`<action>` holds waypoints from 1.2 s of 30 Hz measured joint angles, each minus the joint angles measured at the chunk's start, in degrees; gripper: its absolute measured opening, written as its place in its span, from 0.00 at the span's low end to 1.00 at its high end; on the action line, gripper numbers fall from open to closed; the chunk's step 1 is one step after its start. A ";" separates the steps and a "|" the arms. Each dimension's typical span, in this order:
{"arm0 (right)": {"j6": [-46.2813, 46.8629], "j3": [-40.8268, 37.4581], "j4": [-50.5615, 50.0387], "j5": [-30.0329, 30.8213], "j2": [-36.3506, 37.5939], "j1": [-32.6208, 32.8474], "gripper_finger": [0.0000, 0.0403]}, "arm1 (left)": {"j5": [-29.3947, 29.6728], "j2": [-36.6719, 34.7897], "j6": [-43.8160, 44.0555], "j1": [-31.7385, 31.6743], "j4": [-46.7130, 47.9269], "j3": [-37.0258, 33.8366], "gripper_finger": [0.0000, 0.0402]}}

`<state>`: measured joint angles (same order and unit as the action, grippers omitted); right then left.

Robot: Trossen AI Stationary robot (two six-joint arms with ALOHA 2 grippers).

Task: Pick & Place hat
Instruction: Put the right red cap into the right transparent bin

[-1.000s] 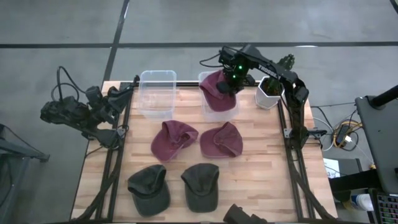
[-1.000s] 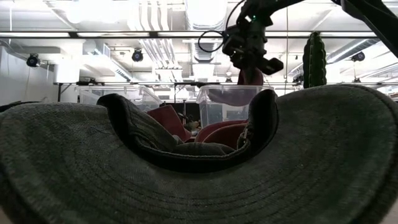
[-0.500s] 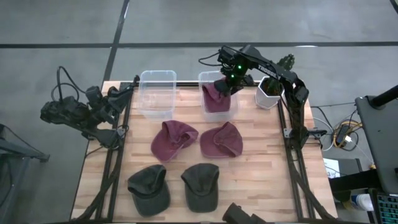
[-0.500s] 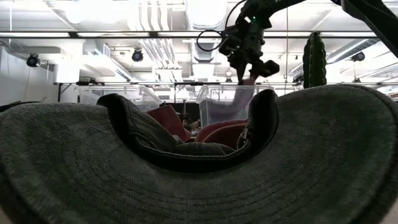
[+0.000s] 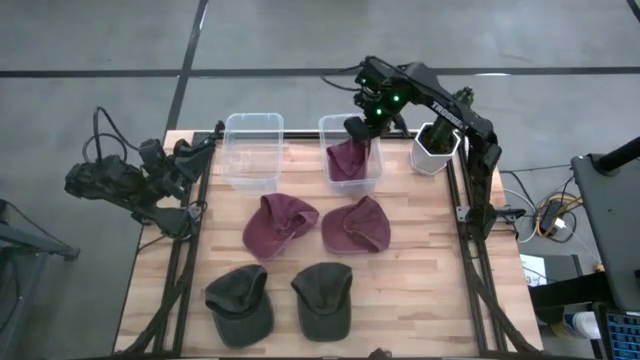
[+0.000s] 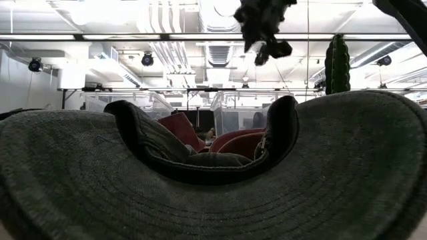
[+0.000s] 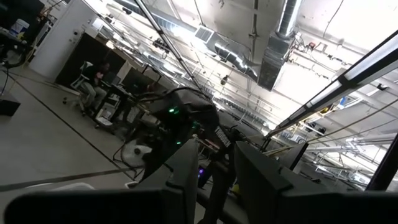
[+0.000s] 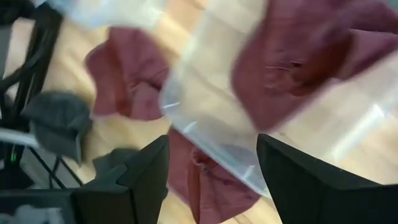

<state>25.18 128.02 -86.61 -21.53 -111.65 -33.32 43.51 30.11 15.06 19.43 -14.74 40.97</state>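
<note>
- The right hand (image 5: 362,124) is held above the right clear bin (image 5: 351,150) at the surface's (image 5: 420,260) far edge, fingers apart and empty.
- A maroon hat (image 5: 346,160) lies inside that bin; the left clear bin (image 5: 251,150) holds nothing.
- Two maroon hats (image 5: 280,222) and two dark hats (image 5: 322,298) are spread nearer.
- The left hand (image 5: 200,152) is parked above the left side; it is partly open.
- The name TROSSEN can be read on the right arm.

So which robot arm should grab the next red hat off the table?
Probably the right. The right gripper hangs open above the bin holding a red hat, near the two red hats on the table. The left gripper sits folded above the table's left side.
</note>
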 joint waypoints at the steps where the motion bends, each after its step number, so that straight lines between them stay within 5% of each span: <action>1: -0.45 0.53 0.04 -0.02 0.15 1.01 0.58 | -0.02 0.02 0.14 -0.01 0.41 -0.01 0.24; 14: 4.96 1.67 3.98 2.18 0.91 19.21 0.58 | -2.29 0.70 8.40 0.01 12.33 -0.02 0.24; 24: -5.85 -1.80 4.57 14.59 0.91 34.45 0.56 | -2.25 1.46 15.99 0.01 13.96 -0.03 0.24; 33: -9.91 -14.24 7.16 31.54 0.81 45.66 0.56 | -3.67 1.69 29.05 0.00 13.89 -0.02 0.24; 36: -10.22 -18.71 10.20 32.90 0.91 48.45 0.56 | -3.72 2.18 29.42 0.00 13.93 -0.03 0.24</action>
<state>14.96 109.31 -76.40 11.38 -110.74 15.12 39.79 32.29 44.48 19.44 -0.82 40.94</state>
